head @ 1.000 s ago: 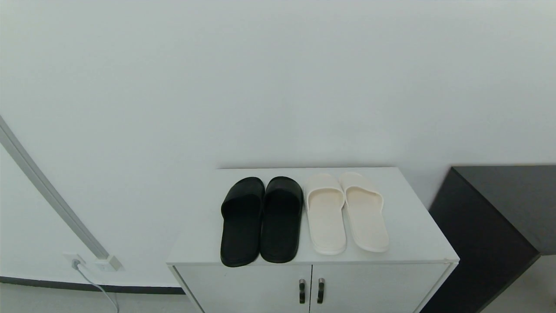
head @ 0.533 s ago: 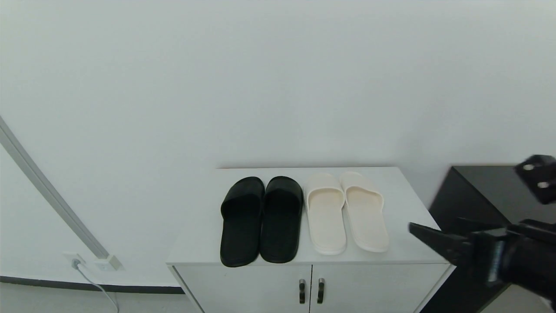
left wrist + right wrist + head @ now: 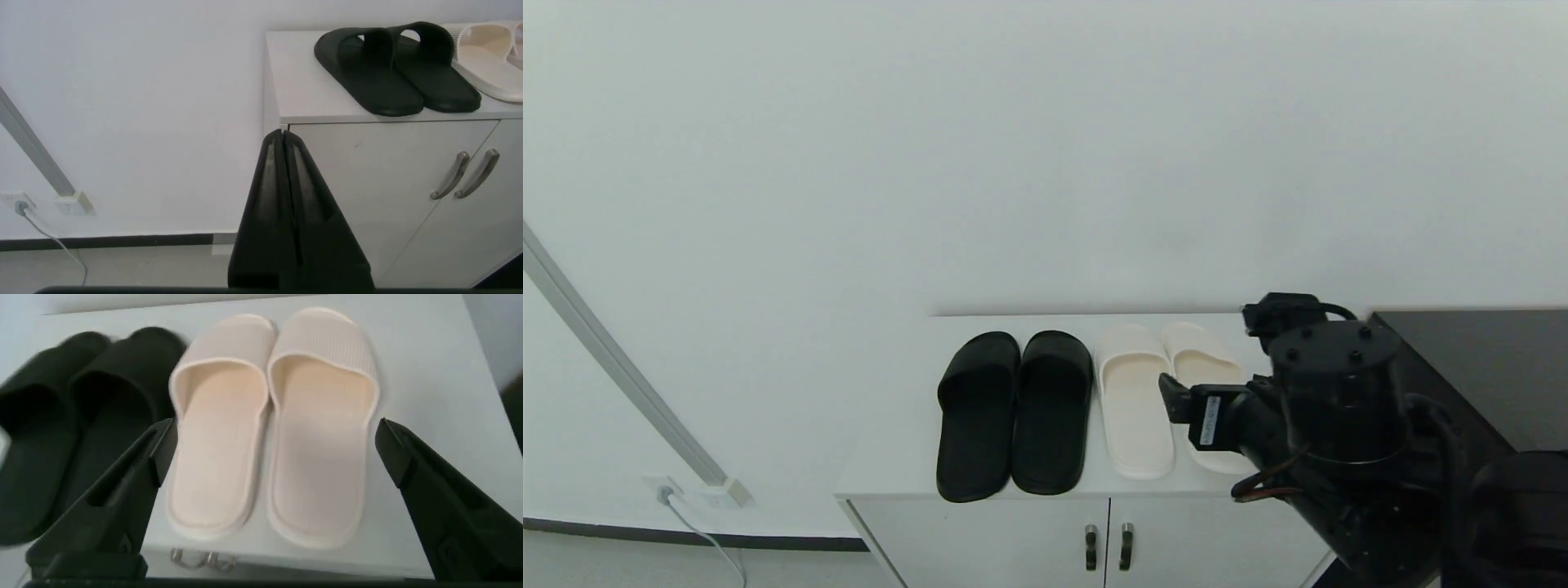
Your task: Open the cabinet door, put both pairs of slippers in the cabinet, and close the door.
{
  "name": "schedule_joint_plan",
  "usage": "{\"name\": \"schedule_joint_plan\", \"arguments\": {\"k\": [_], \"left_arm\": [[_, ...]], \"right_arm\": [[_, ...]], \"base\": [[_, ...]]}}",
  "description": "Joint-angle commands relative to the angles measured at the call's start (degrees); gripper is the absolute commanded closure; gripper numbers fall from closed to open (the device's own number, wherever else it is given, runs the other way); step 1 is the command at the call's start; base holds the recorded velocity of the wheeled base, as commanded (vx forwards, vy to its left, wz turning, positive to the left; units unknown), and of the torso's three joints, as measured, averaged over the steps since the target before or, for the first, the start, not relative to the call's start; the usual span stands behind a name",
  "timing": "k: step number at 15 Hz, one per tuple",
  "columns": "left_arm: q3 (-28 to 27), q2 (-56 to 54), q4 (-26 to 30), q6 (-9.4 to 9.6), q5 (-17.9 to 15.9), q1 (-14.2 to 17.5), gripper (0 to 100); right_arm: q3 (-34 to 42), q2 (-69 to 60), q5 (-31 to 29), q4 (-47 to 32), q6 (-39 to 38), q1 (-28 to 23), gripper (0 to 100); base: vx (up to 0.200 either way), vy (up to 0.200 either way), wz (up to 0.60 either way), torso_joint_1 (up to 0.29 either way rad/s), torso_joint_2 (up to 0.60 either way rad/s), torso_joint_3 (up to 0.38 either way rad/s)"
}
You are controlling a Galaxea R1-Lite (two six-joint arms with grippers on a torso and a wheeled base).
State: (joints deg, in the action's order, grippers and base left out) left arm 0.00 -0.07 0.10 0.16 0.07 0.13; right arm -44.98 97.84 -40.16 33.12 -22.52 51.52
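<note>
A black pair of slippers (image 3: pixel 1013 412) and a cream-white pair (image 3: pixel 1135 400) lie side by side on top of the white cabinet (image 3: pixel 898 465). Both cabinet doors are closed, their two metal handles (image 3: pixel 1107 545) meeting at the middle. My right gripper (image 3: pixel 278 433) hovers open and wide above the white pair (image 3: pixel 270 416); in the head view it (image 3: pixel 1176 400) sits over the right white slipper, and the arm hides part of that slipper. My left gripper (image 3: pixel 283 143) is shut and empty, low in front of the cabinet's left front corner (image 3: pixel 278 122).
A dark cabinet (image 3: pixel 1486 367) stands right beside the white one. A wall outlet with a cable (image 3: pixel 666 492) and a slanted grey cable duct (image 3: pixel 605 351) are on the wall at the left. The wall rises directly behind the cabinet.
My right arm came into the head view from the right and swung left, ending above the white slippers. The slippers and doors have not moved.
</note>
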Motion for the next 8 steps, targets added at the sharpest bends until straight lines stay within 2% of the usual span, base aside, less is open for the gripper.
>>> {"name": "schedule_joint_plan", "arguments": {"k": [1, 6, 8], "left_arm": [[0.0, 0.07, -0.01, 0.02, 0.01, 0.04, 100], [0.0, 0.07, -0.01, 0.02, 0.01, 0.04, 100], [0.0, 0.07, -0.01, 0.02, 0.01, -0.05, 100]], "right_arm": [[-0.72, 5.08, -0.54, 0.28, 0.1, 0.95, 0], [-5.82, 12.46, -3.35, 2.91, 0.63, 0.25, 0], [-8.54, 14.66, -3.35, 2.91, 0.72, -1.51, 0]], "base": [[0.0, 0.0, 0.0, 0.0, 0.0, 0.0], [0.0, 0.0, 0.0, 0.0, 0.0, 0.0], [0.0, 0.0, 0.0, 0.0, 0.0, 0.0]]}}
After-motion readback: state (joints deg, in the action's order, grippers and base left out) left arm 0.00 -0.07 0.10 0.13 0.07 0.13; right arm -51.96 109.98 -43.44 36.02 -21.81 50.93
